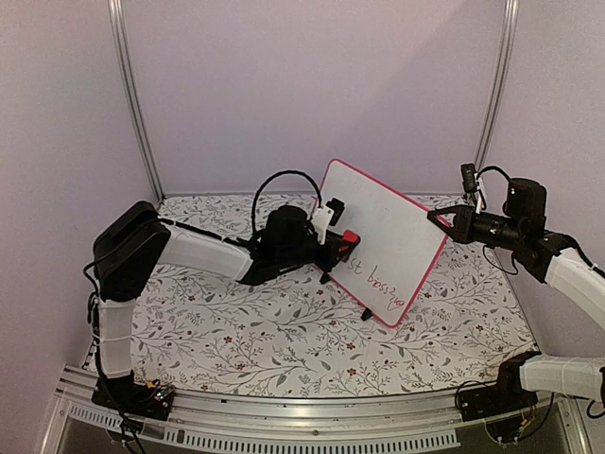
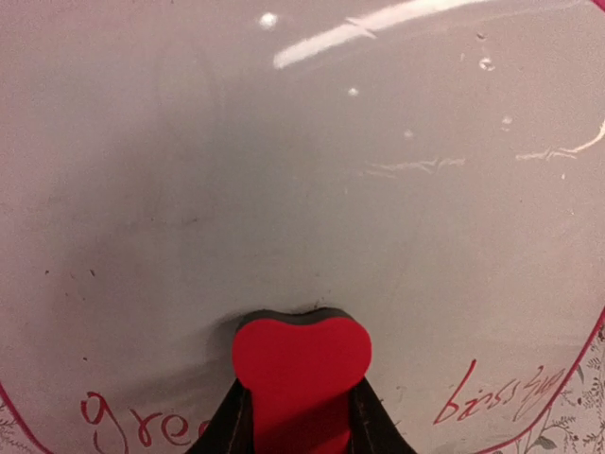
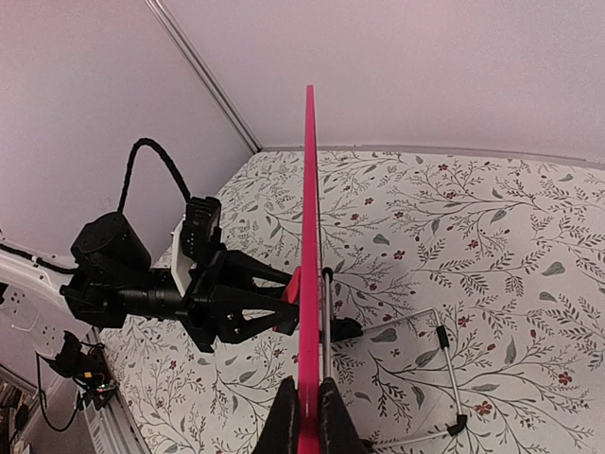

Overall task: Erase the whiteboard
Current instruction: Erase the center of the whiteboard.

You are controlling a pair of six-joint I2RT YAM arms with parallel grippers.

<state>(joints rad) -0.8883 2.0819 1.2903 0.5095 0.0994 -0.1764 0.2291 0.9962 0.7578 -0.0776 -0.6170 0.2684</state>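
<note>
The whiteboard, white with a red-pink frame, stands tilted on the table and bears red handwriting along its lower edge. My left gripper is shut on a small red eraser block and presses it against the board face, just above the writing. My right gripper is shut on the board's right edge. In the right wrist view the board shows edge-on between my fingertips, with the left gripper against its left side.
The board's wire stand with black feet rests on the floral tablecloth behind the board. Pale walls and two metal posts close in the back. The aluminium rail runs along the near edge.
</note>
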